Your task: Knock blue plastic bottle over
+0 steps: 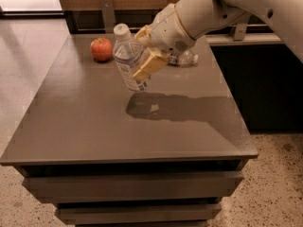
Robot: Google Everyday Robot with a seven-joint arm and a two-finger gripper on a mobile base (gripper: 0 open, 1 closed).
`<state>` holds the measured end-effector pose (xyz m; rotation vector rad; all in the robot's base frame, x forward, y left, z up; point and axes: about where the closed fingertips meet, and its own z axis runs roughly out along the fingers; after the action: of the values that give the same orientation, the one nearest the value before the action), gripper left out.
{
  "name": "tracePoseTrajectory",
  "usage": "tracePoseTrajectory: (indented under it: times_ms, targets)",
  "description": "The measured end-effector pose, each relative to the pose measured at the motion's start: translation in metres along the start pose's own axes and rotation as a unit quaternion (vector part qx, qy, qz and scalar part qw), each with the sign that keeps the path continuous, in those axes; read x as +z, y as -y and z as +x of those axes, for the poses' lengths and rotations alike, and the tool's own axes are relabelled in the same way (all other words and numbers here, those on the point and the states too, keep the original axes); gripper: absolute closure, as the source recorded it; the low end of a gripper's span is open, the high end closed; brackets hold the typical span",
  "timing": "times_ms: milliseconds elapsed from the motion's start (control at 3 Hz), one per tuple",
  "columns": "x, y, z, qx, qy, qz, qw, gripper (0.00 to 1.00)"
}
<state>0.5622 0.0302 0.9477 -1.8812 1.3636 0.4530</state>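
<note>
The blue plastic bottle (125,56), clear with a white cap and a blue-and-white label, is tilted with its cap toward the left. It hangs above the grey table (85,122), and its shadow lies on the tabletop below. My gripper (140,52) is shut on the bottle's right side. One tan finger (149,64) lies across the front of the label, and the other shows behind the bottle's shoulder. The white arm reaches in from the upper right.
A red apple (101,49) sits at the back left of the table, just left of the bottle. A slim clear bottle (185,59) lies on its side at the back, behind my wrist. A dark counter (265,70) stands to the right.
</note>
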Motion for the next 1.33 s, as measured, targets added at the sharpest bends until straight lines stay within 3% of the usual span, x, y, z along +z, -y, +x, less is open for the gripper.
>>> tracePoseTrajectory:
  times_ms: [333, 667, 1000, 1333]
  targets:
    - [0.007, 0.005, -0.005, -0.084, -0.058, -0.01, 0.9947, 1.0]
    - [0.014, 0.001, -0.011, -0.181, -0.119, -0.027, 0.9759, 1.0]
    - [0.022, -0.006, -0.018, -0.27, -0.189, -0.044, 0.9431, 1.0]
    - [0.035, -0.018, -0.017, -0.342, -0.257, -0.081, 0.9002, 1.0]
